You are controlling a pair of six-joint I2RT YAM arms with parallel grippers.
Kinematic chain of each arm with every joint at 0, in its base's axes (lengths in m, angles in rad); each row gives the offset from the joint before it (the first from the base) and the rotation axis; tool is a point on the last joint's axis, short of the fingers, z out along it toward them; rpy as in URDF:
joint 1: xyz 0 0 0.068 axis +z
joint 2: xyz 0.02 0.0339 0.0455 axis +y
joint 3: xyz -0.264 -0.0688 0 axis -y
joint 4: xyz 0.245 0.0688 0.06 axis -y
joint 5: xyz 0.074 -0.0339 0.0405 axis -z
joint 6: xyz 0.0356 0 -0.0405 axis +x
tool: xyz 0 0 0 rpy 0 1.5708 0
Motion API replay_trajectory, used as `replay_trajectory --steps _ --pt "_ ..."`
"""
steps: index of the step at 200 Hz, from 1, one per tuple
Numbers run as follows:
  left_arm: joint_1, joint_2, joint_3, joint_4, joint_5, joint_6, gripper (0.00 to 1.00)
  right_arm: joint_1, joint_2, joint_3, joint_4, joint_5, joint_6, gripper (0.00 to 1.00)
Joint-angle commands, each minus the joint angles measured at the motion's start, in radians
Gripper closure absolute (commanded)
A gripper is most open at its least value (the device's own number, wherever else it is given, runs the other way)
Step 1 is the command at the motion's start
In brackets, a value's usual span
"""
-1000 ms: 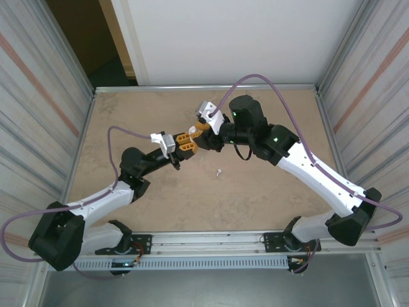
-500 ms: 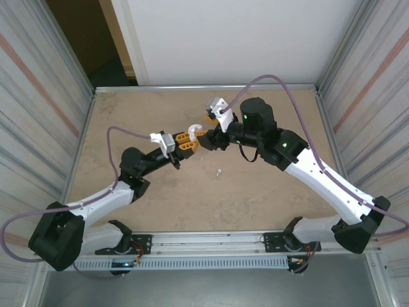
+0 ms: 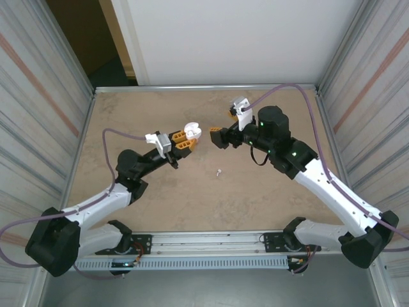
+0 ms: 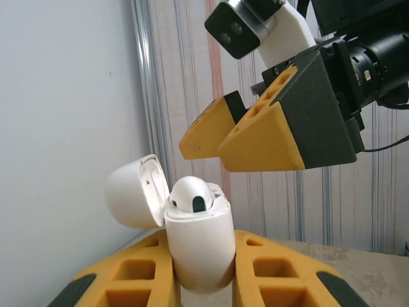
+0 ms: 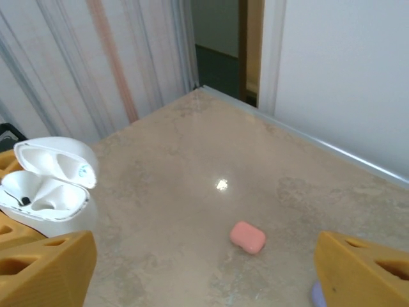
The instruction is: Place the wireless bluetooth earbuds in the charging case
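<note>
Right end effector [image 3: 217,137] withdrew, spread; left end effector [image 3: 186,141] clamps open case [image 4: 199,246] holding 1 earbud [image 4: 190,194].

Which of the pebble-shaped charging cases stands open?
The white plastic case clamped in the left gripper, lid flipped back; the coral-pink case lies shut.

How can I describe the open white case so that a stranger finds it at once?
Start from the beige table and follow the left arm to the left gripper. Held in it, above the table, is the white case. Unlike the pink case lying on the table, its lid stands open and an earbud sits inside.
</note>
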Motion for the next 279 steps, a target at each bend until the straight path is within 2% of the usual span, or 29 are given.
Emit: replay_trajectory --steps 1,4,76,152,187,279 --pt "-0.004 -0.038 -0.01 0.013 -0.011 0.008 1.0 -0.013 -0.045 -0.025 0.053 0.021 0.043 0.04" --pt "-0.004 -0.038 -0.011 0.011 -0.011 0.009 1.0 -0.014 -0.048 -0.029 0.054 0.023 0.045 0.0" --pt "-0.006 -0.075 -0.018 -0.004 -0.01 0.016 1.0 -0.102 -0.171 -0.179 0.073 0.052 0.126 0.01" --pt "-0.013 -0.056 -0.003 -0.004 -0.003 0.015 1.0 -0.18 -0.311 -0.38 0.134 0.159 0.335 0.01" --pt "-0.016 -0.05 0.001 -0.003 0.0 0.018 1.0 -0.235 -0.307 -0.406 0.083 0.092 0.394 0.01" --pt "-0.022 -0.055 0.002 -0.002 0.004 0.02 1.0 -0.238 -0.16 -0.383 -0.015 -0.081 0.432 0.01"
